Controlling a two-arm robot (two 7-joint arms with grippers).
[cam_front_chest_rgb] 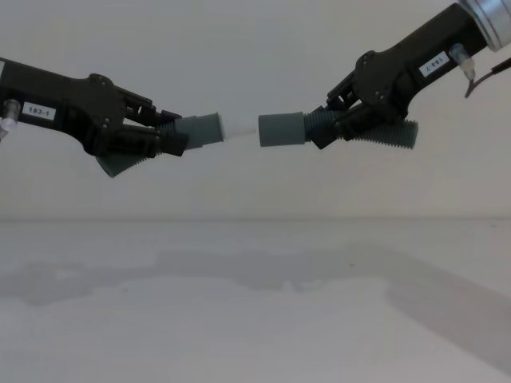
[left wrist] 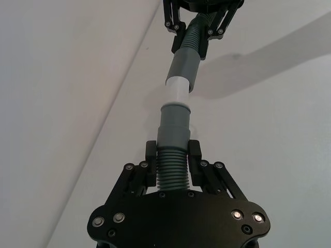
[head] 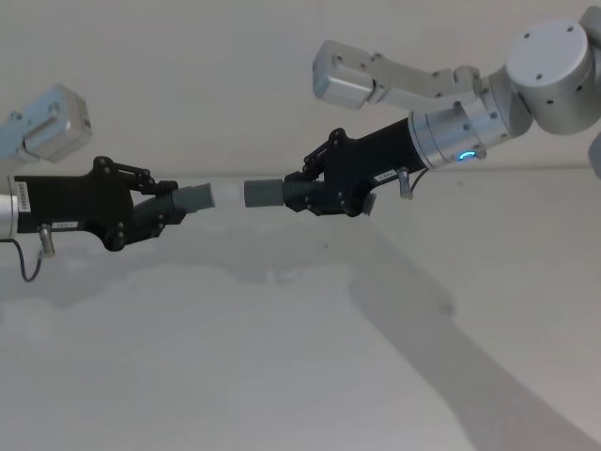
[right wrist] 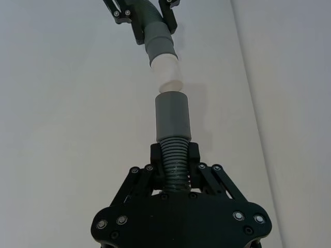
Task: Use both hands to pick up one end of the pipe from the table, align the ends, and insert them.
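As left gripper (head: 167, 209) fingers squeeze the white-tipped hose (head: 194, 199), right gripper (head: 302, 191) fingers squeeze the socket hose (head: 263, 193), just apart, above the desk (head: 282, 366).

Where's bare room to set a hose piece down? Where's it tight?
Free: the table, bare beneath the left pincer and right pincer and nearer the robot. Tight: mid-air between them, where the white tip of the left hose nearly meets the socket of the right hose, each clamped.
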